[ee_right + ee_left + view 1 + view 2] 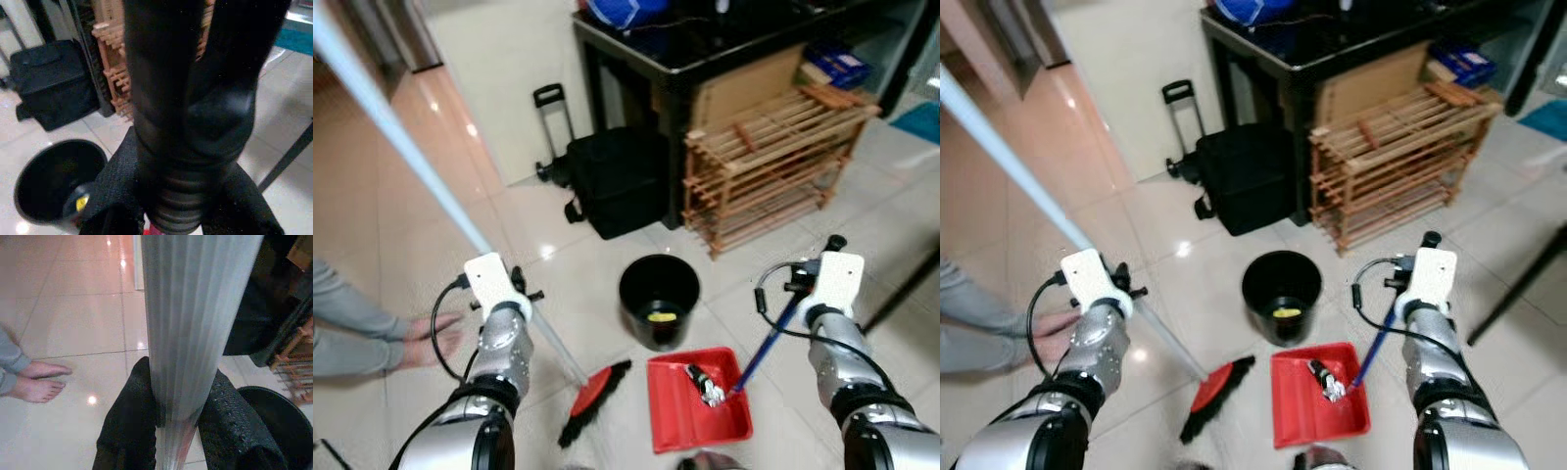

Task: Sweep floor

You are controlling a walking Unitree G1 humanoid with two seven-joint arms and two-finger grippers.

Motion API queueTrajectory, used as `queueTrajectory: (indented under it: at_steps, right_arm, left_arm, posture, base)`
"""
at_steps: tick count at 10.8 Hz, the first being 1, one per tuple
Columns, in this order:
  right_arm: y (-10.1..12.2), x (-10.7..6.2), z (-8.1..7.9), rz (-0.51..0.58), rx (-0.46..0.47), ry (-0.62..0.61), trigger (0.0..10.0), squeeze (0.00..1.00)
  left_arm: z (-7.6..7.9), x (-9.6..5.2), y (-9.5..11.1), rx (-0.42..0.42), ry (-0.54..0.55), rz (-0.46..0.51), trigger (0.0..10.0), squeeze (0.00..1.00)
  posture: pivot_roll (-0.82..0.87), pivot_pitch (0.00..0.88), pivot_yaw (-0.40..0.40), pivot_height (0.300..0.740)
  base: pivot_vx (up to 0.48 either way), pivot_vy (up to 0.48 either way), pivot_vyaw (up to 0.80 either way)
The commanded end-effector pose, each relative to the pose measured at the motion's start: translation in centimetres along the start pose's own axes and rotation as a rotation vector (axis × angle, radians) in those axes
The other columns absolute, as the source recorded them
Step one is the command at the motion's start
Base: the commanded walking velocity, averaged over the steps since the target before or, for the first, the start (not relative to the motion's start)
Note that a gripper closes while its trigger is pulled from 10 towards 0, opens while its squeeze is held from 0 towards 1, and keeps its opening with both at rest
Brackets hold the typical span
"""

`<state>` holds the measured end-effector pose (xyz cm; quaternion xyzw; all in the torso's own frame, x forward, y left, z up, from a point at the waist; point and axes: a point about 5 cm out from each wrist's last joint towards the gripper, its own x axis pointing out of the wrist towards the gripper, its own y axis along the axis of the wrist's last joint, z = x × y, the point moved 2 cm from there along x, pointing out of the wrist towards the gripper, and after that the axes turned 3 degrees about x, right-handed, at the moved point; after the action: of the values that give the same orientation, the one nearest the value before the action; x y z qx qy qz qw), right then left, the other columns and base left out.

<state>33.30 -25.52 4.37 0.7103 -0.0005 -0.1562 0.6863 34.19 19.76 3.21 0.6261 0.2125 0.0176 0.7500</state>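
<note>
L gripper (pixel 178 431) clamped on broom's silver pole (pixel 190 323); red broom head (pixel 595 397) on tile floor (pixel 509 147), near-left of red dustpan (pixel 697 401). R gripper (pixel 176 196) closed round dustpan's black handle grip (pixel 190 98); crumpled debris (pixel 707 384) in pan. Black bin (pixel 659 299) just beyond pan. Person's bare feet (pixel 36 379) far left.

Red dustpan (pixel 695 401), red-backed black-bristled broom (pixel 595 399), black bucket (pixel 659 299), black bag (pixel 622 179).
</note>
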Motion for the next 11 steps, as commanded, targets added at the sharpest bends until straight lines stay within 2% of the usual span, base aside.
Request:
queueTrajectory:
  at_steps: [1, 7, 10, 11]
  right_arm:
    - [0.48, 0.15, -0.49, 0.024, 0.007, 0.008, 10.0, 0.0]
    - [0.44, 0.13, -0.64, 0.024, 0.007, 0.012, 10.0, 0.0]
    - [0.62, 0.18, -1.26, 0.037, 0.011, 0.031, 10.0, 0.0]
    - [0.69, 0.21, -1.42, 0.039, 0.012, 0.035, 10.0, 0.0]
  left_arm:
    - [-0.69, 0.25, 0.65, 0.005, 0.022, 0.019, 10.0, 0.0]
    - [-0.72, 0.25, 0.56, 0.009, 0.025, 0.013, 10.0, 0.0]
    - [-0.86, 0.23, 0.47, 0.019, 0.029, 0.01, 10.0, 0.0]
    - [-1.07, 0.22, 0.44, 0.027, 0.033, 0.01, 10.0, 0.0]
  posture:
    - [-0.21, 0.018, 0.114, 0.74]
    - [-0.21, 0.02, 0.113, 0.74]
    - [-0.21, 0.018, 0.113, 0.74]
    - [-0.2, 0.017, 0.112, 0.74]
  base:
    - [0.0, -0.349, 0.0]
    - [0.0, -0.342, 0.0]
    - [0.0, -0.326, 0.0]
    - [0.0, 0.0, 0.0]
